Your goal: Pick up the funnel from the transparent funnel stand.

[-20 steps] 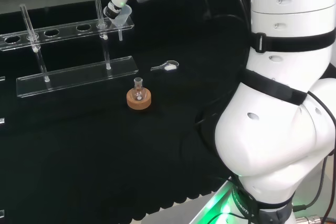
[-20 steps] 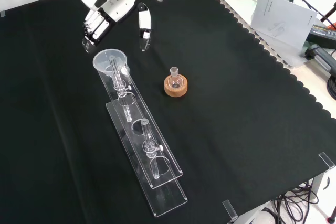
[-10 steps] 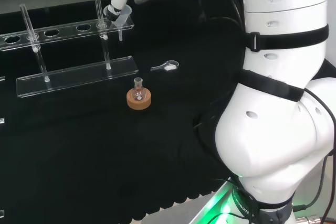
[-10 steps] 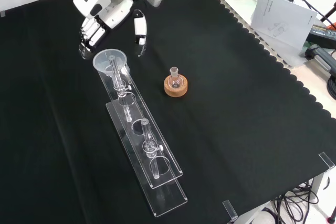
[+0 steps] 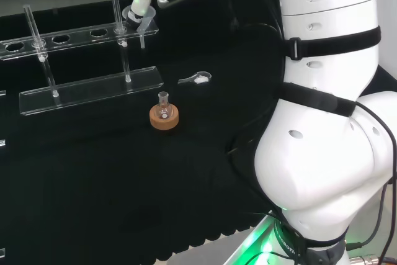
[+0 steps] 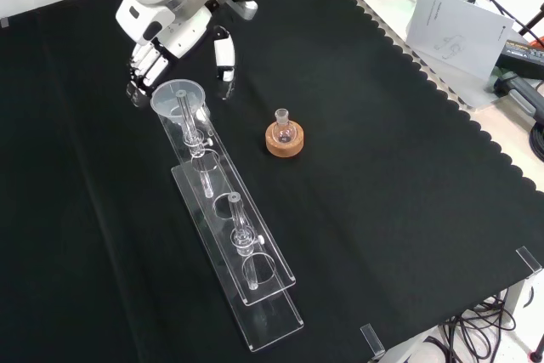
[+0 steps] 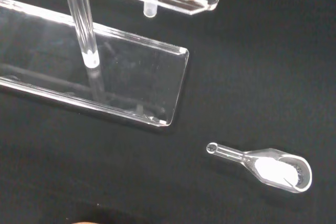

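Approach is the step in hand: the hand (image 6: pixel 174 27) hovers with fingers (image 6: pixel 140 70) and thumb spread apart on either side of the funnel (image 6: pixel 178 99), which sits just below in the end hole of the transparent funnel stand (image 6: pixel 242 244). Next it must close on the rim and lift straight up, since the stand's upright post rises close beside. Open desk (image 6: pixel 382 167) lies beyond the thumb.

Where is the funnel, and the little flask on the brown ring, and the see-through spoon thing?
funnel (image 6: pixel 177 98): front view, on the rim of its wide mouth.
flask (image 6: pixel 283 127): front view, on its round body, above the cork ring.
scoop (image 7: pixel 274 169): wrist view, on the white stuff in its bowl.
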Motion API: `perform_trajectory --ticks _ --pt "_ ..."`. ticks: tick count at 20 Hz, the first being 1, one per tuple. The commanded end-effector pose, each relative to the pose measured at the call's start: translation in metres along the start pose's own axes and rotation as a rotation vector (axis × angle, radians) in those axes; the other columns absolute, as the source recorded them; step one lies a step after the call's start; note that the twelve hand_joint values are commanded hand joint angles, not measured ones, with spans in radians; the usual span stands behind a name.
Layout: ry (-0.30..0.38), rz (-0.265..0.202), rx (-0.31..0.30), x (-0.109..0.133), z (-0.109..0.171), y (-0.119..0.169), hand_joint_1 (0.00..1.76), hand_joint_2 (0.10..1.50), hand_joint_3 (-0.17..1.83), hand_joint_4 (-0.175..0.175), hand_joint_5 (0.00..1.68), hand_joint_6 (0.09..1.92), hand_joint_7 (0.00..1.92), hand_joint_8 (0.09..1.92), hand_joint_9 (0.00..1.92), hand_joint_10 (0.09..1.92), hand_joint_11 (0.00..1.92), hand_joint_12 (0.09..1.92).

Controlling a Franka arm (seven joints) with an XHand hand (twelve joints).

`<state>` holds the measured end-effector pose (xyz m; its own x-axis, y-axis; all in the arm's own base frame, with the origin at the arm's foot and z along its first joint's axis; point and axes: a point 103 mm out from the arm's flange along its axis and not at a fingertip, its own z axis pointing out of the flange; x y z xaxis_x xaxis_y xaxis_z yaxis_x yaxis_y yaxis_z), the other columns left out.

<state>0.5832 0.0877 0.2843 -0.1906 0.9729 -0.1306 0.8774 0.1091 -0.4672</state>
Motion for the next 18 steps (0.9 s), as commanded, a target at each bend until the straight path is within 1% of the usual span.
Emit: perform_trajectory --ticks 1,4,11,13,15,18 --pt "0.003 -0.006 0.022 -0.002 0.006 0.005 0.61 0.71 0.26 -0.034 0.06 0.09 0.00 0.43 0.11 0.88 0.35 1.48" --pt "-0.001 -0.009 0.012 0.001 0.008 0.008 0.61 0.71 0.26 -0.034 0.06 0.09 0.00 0.44 0.12 0.88 0.35 1.48" --pt "-0.015 -0.009 0.008 0.003 0.009 0.014 0.61 0.71 0.27 -0.033 0.06 0.09 0.00 0.47 0.13 0.88 0.34 1.48" --pt "-0.017 -0.004 0.013 0.003 0.009 0.016 0.61 0.71 0.27 -0.033 0.07 0.09 0.00 0.50 0.14 0.87 0.33 1.48" --pt "-0.020 0.000 0.002 0.004 0.010 0.016 0.61 0.71 0.28 -0.033 0.08 0.09 0.00 0.54 0.16 0.87 0.33 1.48" --pt "-0.028 0.006 -0.008 0.004 0.011 0.018 0.62 0.70 0.29 -0.034 0.10 0.09 0.00 0.64 0.19 0.85 0.32 1.49"
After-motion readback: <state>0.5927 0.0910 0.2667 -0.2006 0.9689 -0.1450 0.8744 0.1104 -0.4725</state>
